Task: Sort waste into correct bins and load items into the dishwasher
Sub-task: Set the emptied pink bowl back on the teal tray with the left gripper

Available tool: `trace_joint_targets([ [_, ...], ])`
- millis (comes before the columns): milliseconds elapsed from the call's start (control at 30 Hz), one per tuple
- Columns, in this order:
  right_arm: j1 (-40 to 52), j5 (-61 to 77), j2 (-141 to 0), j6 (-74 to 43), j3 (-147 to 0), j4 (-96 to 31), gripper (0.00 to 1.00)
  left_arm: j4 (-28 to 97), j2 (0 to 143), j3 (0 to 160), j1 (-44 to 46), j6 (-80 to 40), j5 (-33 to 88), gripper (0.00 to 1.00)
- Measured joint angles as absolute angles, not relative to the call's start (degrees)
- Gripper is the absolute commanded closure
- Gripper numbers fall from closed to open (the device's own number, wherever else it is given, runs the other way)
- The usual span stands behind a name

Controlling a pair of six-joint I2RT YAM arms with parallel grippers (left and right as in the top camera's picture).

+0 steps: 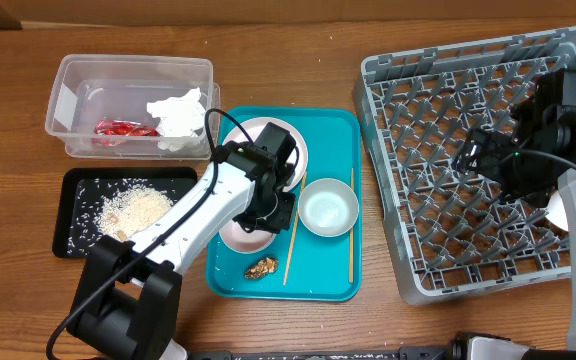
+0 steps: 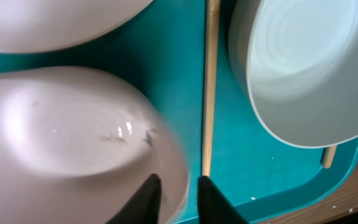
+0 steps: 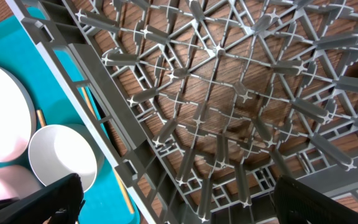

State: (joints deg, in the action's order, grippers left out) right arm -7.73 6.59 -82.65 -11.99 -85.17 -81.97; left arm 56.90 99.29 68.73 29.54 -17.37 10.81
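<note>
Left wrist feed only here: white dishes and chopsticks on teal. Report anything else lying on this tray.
Observer: A brown food scrap lies on the teal tray, near the edge closest to the left arm's base.
Operator: Give me the waste tub.
Observer: The clear tub, beyond the tray's far left corner, holds the red wrapper and the white napkin.
Operator: Now the other arm.
Observer: The right pincer hangs open above the grey rack; I see a white dish in it.
</note>
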Motion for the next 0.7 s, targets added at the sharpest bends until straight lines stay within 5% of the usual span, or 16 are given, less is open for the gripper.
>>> trace_joint_targets([
  [67, -7.7, 6.6, -82.7, -12.0, -85.2, -82.0, 0.00, 56.7, 99.3, 68.7, 29.5, -17.8, 10.4, 0.45],
  [700, -7.7, 6.6, -82.7, -12.0, -85.2, -82.0, 0.00, 71.1, 94.7, 70.8, 34.0, -22.0, 1.4, 0.44],
])
